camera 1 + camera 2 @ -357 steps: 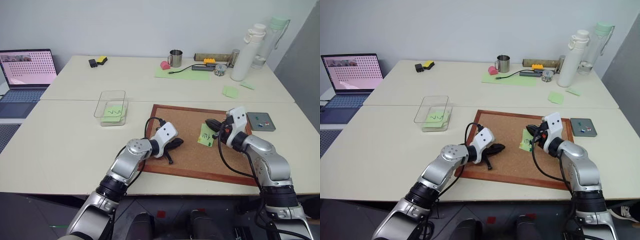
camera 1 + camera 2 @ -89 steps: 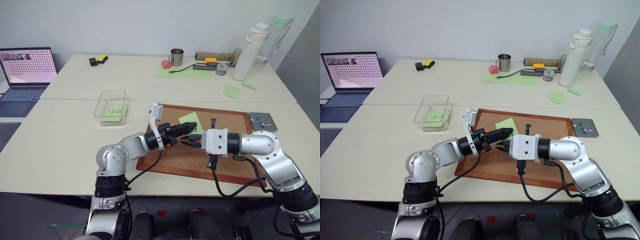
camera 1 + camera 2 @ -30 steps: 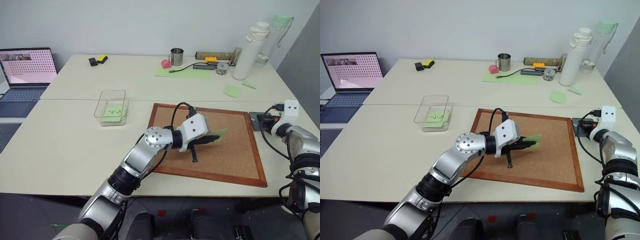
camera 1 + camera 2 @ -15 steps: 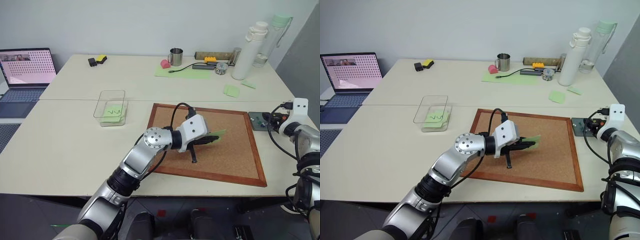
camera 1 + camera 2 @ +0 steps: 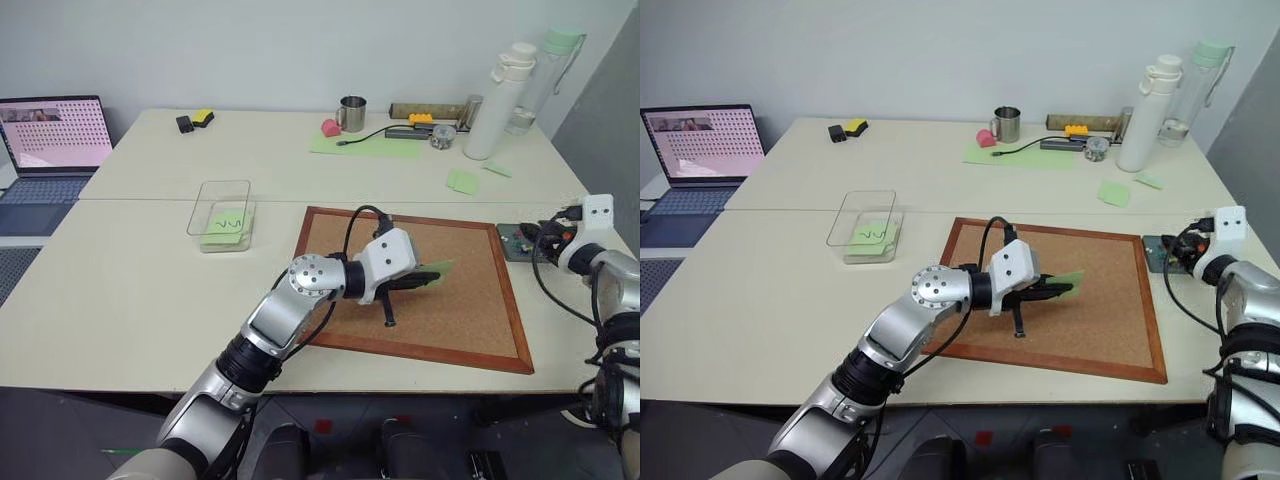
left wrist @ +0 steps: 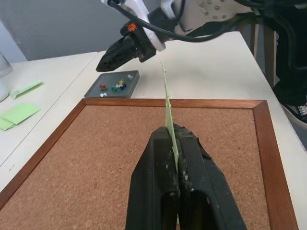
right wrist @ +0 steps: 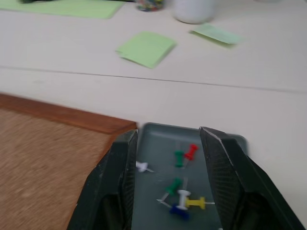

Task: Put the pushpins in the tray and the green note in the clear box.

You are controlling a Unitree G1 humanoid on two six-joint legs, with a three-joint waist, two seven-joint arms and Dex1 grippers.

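Over the middle of the cork board (image 5: 450, 310), the left pincer (image 5: 425, 280) is clamped tight on the green note (image 5: 437, 270), which juts edge-up from between its black fingers (image 6: 156, 177) and points toward 3 o'clock. At the board's 3 o'clock side, just off its upper right corner, the grey tray (image 7: 158, 206) sits on the pale surface (image 5: 130, 290) holding the pushpins (image 7: 180, 184), a small scatter of white, green, red, yellow and blue heads. The right pincer (image 7: 168, 179) hovers above that tray with its jaws parted and nothing between them. The clear box (image 5: 222, 215) stands well apart at the board's 9 o'clock, with another marked green note (image 5: 228, 223) lying inside. Two blank green notes (image 5: 462, 182) rest near a white bottle (image 5: 495, 100) at 1 o'clock.
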